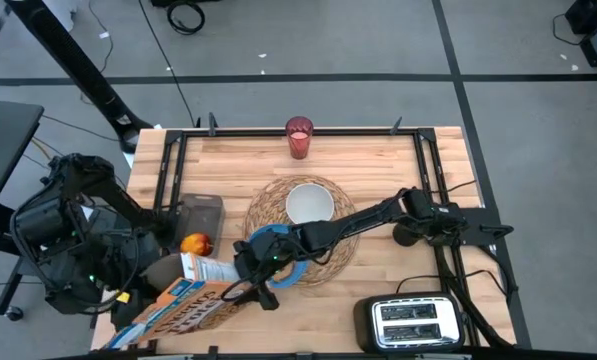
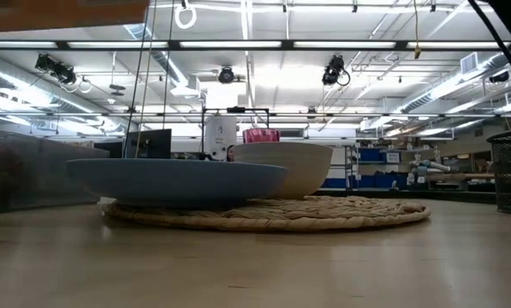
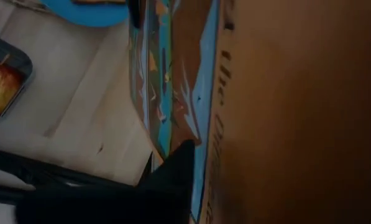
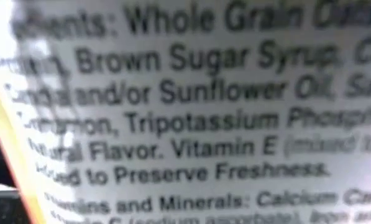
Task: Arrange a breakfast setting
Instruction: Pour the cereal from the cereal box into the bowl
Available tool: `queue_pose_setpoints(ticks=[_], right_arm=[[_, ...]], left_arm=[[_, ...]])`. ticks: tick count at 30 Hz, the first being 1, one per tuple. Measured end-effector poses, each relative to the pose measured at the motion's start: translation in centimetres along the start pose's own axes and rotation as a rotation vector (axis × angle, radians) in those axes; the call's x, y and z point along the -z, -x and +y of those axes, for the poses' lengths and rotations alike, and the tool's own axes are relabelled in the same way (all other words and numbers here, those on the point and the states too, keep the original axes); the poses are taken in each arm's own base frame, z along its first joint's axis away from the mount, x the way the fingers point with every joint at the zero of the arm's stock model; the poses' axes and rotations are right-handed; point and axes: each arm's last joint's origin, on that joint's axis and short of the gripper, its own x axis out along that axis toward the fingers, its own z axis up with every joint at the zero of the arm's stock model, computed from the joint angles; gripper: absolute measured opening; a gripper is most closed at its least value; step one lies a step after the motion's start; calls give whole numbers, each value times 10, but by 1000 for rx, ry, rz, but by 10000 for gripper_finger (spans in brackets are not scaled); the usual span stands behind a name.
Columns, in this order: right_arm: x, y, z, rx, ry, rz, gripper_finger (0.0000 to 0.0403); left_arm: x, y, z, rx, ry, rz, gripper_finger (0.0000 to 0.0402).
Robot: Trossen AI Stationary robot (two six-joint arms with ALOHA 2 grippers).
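The orange Cheerios box (image 1: 183, 300) lies slanted at the near left, and its near end reaches past the table's edge. It also shows in the left wrist view (image 3: 284, 112), in the right wrist view (image 4: 185, 112) and at the low view's top left (image 2: 58, 13). My left gripper (image 1: 128, 300) is shut on the box. My right gripper (image 1: 250, 288) reaches across the blue plate (image 1: 278, 255) to the box's far end. The white bowl (image 1: 310, 203) and the plate sit on the straw placemat (image 1: 300, 225). The red cup (image 1: 298, 137) stands at the far edge. The red apple (image 1: 196, 243) lies in a dark tray (image 1: 200, 213). My left gripper holds the Cheerios box near its near-left end. One dark finger (image 3: 173, 180) lies against the box's printed side (image 3: 194, 149); the box hides the other finger. The box is tilted, and its near end hangs past the table's near-left corner.
The black-and-silver toaster (image 1: 413, 322) stands at the near right. A black frame (image 1: 173, 160) runs round the table top. Bare wood lies between the placemat and the toaster. The toast slice shows in part on the blue plate; the spoon does not show.
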Motion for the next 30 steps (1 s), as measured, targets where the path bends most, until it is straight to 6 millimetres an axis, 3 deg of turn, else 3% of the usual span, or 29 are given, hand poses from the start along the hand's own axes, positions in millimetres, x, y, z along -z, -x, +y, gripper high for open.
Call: queue_pose_setpoints(ticks=[5, 8, 11, 15, 21, 25, 30], right_arm=[[-5, 23, 8, 3, 22, 155, 282], [-12, 42, 15, 1, 24, 229, 282], [-29, 69, 25, -3, 19, 247, 282], [-61, 119, 46, -6, 14, 216, 282], [-111, 218, 84, 25, -18, 46, 282], [-134, 281, 102, 182, 2, -118, 282], [-148, 329, 103, 384, 14, -279, 282]], left_arm=[[-8, 13, 5, 72, 2, -24, 151], [-14, 27, 3, 210, -4, -53, 194], [-21, 45, 1, 369, -25, -142, 210], [-29, 63, 4, 423, -136, -381, 202], [-38, 70, 4, 196, -387, -791, 189], [-46, 65, -4, 20, -452, -965, 199], [-69, 37, -25, -160, -496, -1042, 252]])
